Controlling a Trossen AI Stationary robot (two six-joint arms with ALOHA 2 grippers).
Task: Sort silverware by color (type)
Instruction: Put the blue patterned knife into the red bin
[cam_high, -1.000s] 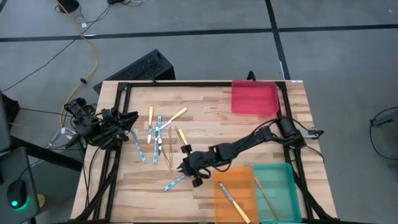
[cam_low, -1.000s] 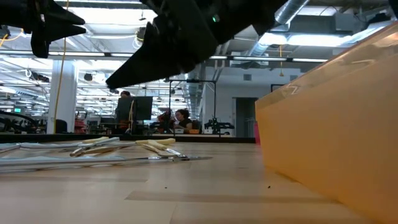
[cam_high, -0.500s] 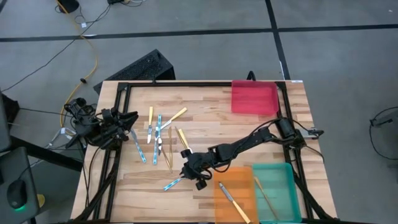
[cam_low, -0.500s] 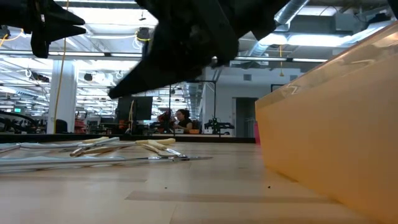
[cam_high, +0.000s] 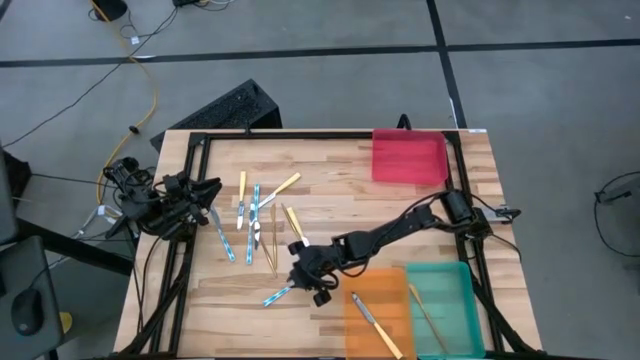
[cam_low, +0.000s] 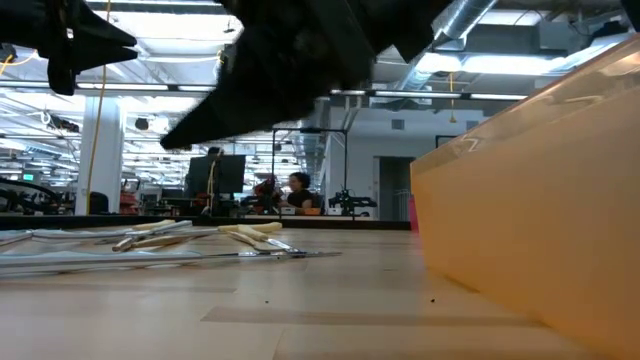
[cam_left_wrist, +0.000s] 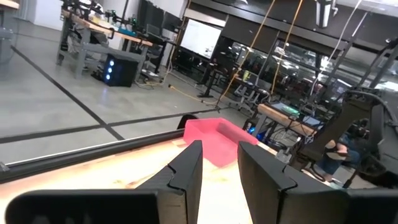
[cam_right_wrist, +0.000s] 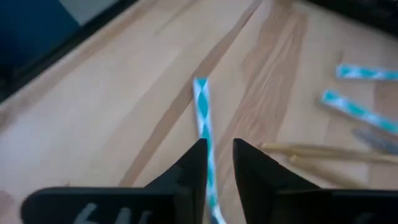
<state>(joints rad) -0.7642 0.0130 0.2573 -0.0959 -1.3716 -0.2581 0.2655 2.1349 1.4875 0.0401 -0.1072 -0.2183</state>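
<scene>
Tabletop (cam_high: 400, 205): right tool (cam_high: 297, 281) now nearer blue-handled utensil (cam_right_wrist: 203, 121), slightly parted.

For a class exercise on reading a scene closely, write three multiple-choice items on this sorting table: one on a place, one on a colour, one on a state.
1. Where does the right gripper hang?
A. over the red tray
B. above the lone blue-handled utensil, beside the orange tray
C. off the table

2. What colour is the tray at the table's far right corner?
A. red
B. teal
C. orange

3. How does the lone blue-handled utensil lie?
A. flat on the bare wood, in line with the gap between the right gripper's jaws
B. inside the teal tray
C. lifted clear of the table

Answers:
1 B: the high view shows the arm reaching to it next to the orange tray.
2 A: the red tray sits there.
3 A: the right wrist view shows it flat on the table.
</scene>
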